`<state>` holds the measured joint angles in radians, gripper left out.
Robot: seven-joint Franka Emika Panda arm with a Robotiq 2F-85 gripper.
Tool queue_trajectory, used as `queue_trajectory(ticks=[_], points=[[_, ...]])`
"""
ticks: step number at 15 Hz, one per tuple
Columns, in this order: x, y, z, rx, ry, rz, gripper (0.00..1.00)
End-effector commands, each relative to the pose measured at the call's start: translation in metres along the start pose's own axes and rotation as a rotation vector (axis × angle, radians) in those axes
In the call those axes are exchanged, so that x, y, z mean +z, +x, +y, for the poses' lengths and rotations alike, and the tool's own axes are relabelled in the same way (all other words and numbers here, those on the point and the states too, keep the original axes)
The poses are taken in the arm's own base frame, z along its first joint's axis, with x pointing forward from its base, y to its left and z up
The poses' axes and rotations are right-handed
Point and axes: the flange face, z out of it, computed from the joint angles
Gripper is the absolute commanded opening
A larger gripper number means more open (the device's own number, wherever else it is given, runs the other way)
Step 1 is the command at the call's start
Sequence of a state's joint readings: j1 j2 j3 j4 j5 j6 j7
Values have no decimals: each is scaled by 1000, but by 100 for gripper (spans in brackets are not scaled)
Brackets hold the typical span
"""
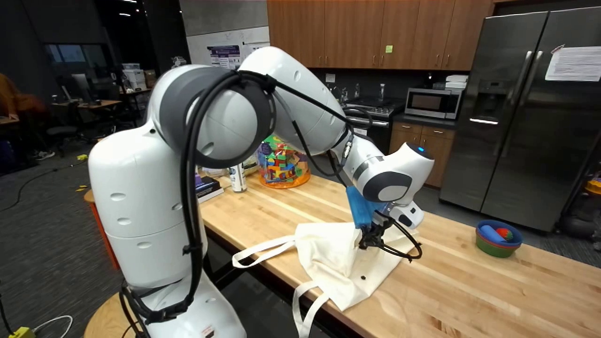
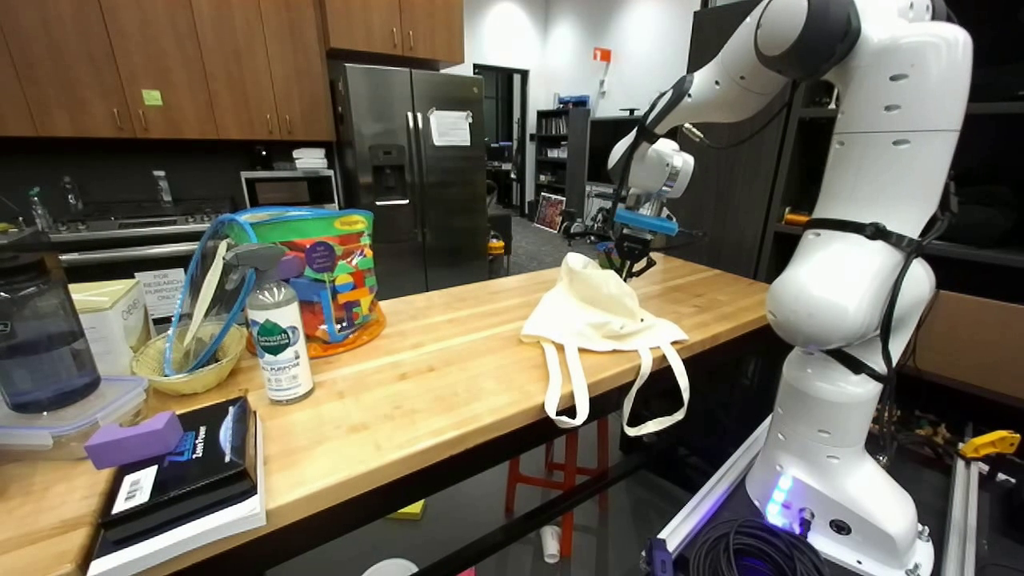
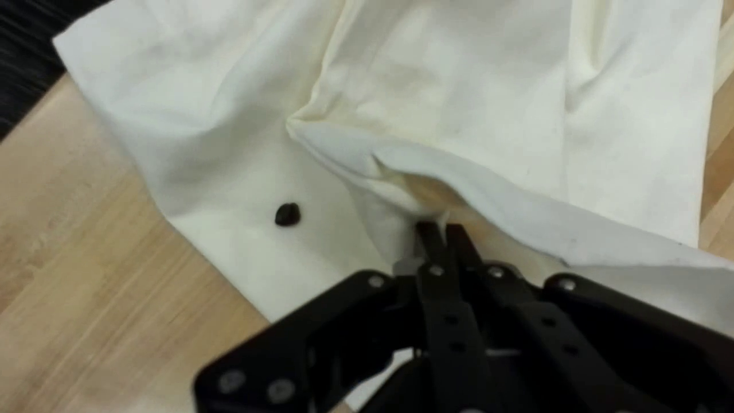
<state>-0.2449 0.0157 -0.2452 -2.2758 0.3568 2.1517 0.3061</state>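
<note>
Apparently my gripper (image 3: 441, 229) pinches a bit of the cloth bag (image 1: 335, 263), which I judge light, soft and floppy, best held by a folded edge (image 3: 507, 203).

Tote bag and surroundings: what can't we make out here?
Inside of the tote bag: mostly hidden by its own cloth, every view.
Any cloth between the shut jaws: blurred, wrist view.
Dark spot: too blurred to identify, wrist view.
Jug: cut off by left edge, an exterior view.
Fridge paper: text too small, both exterior views.
</note>
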Motion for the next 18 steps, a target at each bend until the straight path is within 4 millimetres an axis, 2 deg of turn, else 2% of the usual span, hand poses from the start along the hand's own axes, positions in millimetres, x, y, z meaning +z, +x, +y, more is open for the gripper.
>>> queue_trajectory(ticks=[1,3,6,12,15,18], points=[[7,-21,-19,-41,-8,5,1],[7,-32,-40,-92,-18,6,1],[10,-54,-85,-191,-41,8,1],[16,-116,-182,-435,-96,23,1],[20,-144,-220,-543,-122,31,1],[23,-164,-252,-624,-142,35,1]])
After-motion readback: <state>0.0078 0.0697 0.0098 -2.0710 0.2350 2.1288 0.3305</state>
